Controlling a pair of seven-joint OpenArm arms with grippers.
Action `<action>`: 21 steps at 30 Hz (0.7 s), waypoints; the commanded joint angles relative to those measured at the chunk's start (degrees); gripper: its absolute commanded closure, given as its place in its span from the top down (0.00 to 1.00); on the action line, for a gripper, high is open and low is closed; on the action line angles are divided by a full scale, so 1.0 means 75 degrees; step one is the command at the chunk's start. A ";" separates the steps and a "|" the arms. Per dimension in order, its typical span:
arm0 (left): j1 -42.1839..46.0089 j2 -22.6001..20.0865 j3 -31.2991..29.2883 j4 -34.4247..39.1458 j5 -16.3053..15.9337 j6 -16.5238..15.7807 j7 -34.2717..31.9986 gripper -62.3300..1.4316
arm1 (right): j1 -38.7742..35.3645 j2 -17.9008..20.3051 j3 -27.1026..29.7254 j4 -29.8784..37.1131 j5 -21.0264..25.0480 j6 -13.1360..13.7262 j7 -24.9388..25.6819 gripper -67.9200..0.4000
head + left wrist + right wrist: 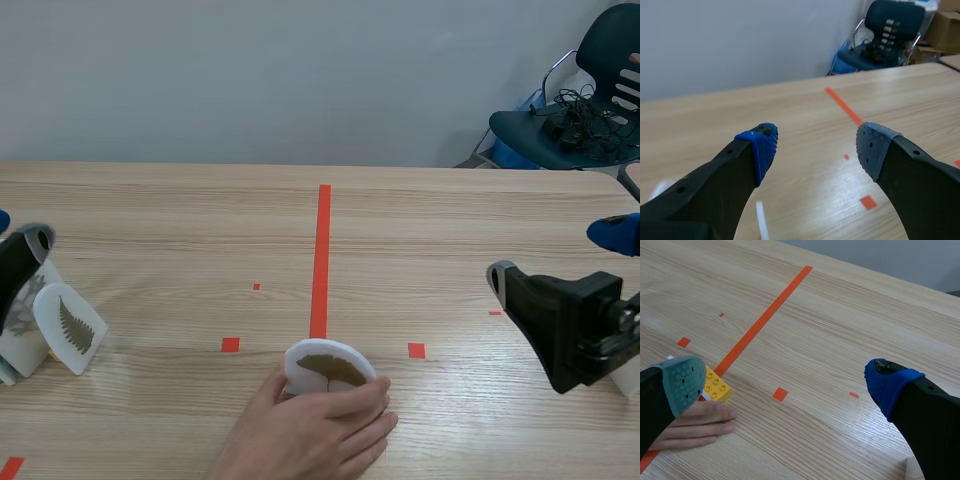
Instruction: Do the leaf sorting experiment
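Note:
A person's hand (pixel 310 430) at the table's near edge holds a white round-topped card with a brown leaf (pixel 328 368), standing at the near end of the orange-red centre line. In the right wrist view the same hand (pixel 695 427) lies beside a yellow studded brick (pixel 716 385), ahead of my right gripper (pixel 785 385), which is open and empty. A white card with a brown fern leaf (pixel 70 328) stands at the far left, just beside my left gripper (pixel 15 245). The left gripper (pixel 815 147) is open with only bare table between its fingers.
A white block (pixel 22 345) stands behind the fern card. A white corner (pixel 912 471) shows under my right gripper (pixel 555 255). A dark chair with cables on it (pixel 580 110) stands beyond the table's far right corner. A grey wall runs behind the table.

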 commanded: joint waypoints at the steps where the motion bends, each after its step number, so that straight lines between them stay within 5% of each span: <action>1: 0.0274 -0.0047 -0.0070 0.0606 -0.0082 -0.0012 -0.0070 0.63 | 0.0111 -0.0003 0.0076 0.0015 0.0029 -0.0006 0.0143 1.00; 6: 0.1087 -0.0131 -0.0058 0.2177 -0.0073 -0.0012 -0.0006 1.00 | 0.0111 0.0000 0.0076 0.0015 0.0029 -0.0006 0.0146 1.00; 12: 0.1241 -0.0262 0.0283 0.2331 -0.0073 -0.0012 0.0933 1.00 | 0.0111 0.0000 0.0076 0.0015 0.0026 -0.0003 0.0143 1.00; 21: 0.1241 -0.0256 0.0662 0.2212 -0.0070 -0.0012 0.0933 1.00 | 0.0111 -0.0003 0.0044 0.0015 0.0023 0.0003 0.0102 1.00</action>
